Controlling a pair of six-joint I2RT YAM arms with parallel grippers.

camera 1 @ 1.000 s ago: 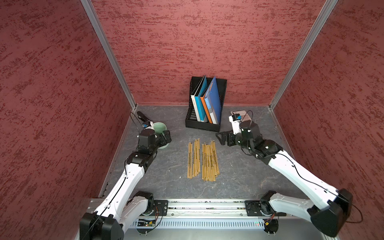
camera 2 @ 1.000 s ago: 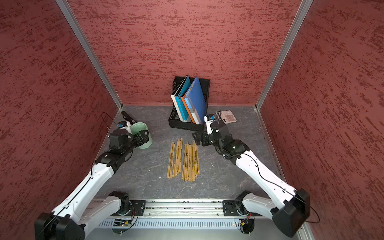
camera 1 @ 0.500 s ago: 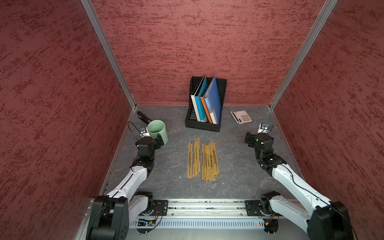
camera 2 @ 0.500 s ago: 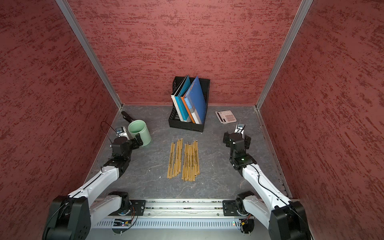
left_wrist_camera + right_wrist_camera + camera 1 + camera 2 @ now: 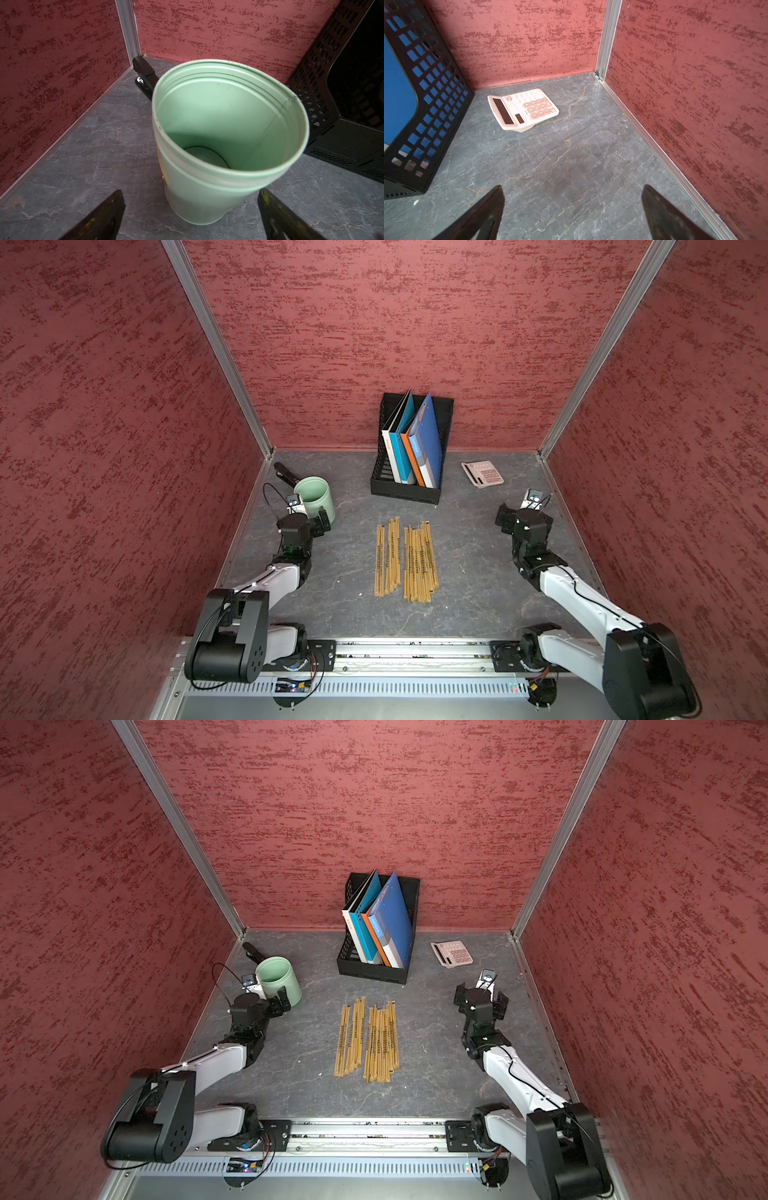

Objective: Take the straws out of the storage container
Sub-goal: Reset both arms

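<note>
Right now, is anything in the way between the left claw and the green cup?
Nothing visible is. The cup stands directly in front of the open left gripper, and it is empty; the straws lie on the table.

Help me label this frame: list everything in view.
straws: about fifteen, tan, flat mid-table
storage container: one, mint green, upright, empty, left rear
stapler: one, black, corner behind the container
file holder: one, black mesh, rear centre
folders: about four, blue, teal, orange, white, in the holder
calculator: one, white-pink, right rear
table: one, grey marbled
left gripper: one, black, open beside the container
right gripper: one, black, open over bare table
</note>
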